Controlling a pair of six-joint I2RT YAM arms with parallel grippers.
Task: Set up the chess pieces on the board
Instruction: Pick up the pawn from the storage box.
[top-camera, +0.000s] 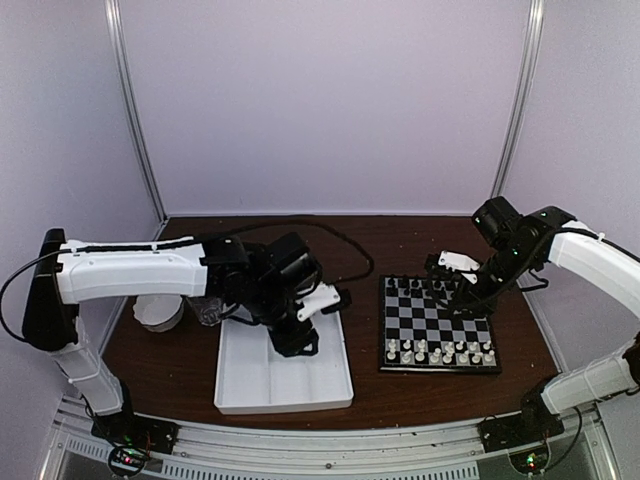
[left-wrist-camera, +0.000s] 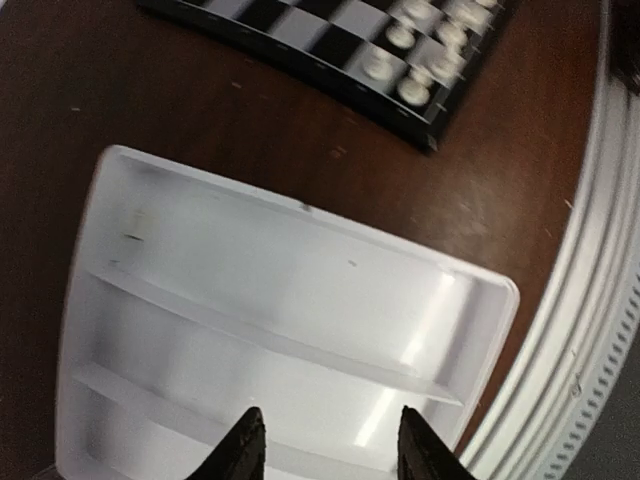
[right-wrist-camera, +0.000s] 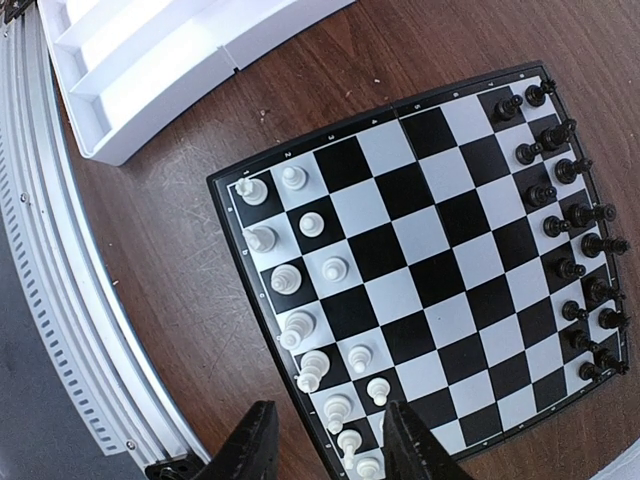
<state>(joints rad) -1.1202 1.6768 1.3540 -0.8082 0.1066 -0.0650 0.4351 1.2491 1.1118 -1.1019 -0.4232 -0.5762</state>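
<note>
The board (top-camera: 436, 321) lies on the right half of the brown table. White chess pieces (top-camera: 440, 352) stand along its near two rows and black chess pieces (top-camera: 428, 287) along its far rows. From the right wrist view the board (right-wrist-camera: 420, 260) shows whole, with white pieces (right-wrist-camera: 285, 278) at its left edge and black pieces (right-wrist-camera: 570, 215) at its right. My right gripper (right-wrist-camera: 330, 445) hangs open high above the white end, holding nothing; from above, the right gripper (top-camera: 466, 290) is over the far right part. My left gripper (left-wrist-camera: 330, 450) is open and empty over the white tray (left-wrist-camera: 300, 260); overhead, the left gripper (top-camera: 298, 335) is at the tray's far end.
The white three-compartment tray (top-camera: 285, 405) sits left of the board, and its visible compartments hold nothing. A white bowl (top-camera: 158, 312) and a clear cup (top-camera: 208, 310) stand at the far left. A metal rail (top-camera: 320, 440) runs along the near edge. A black cable (top-camera: 345, 240) loops behind.
</note>
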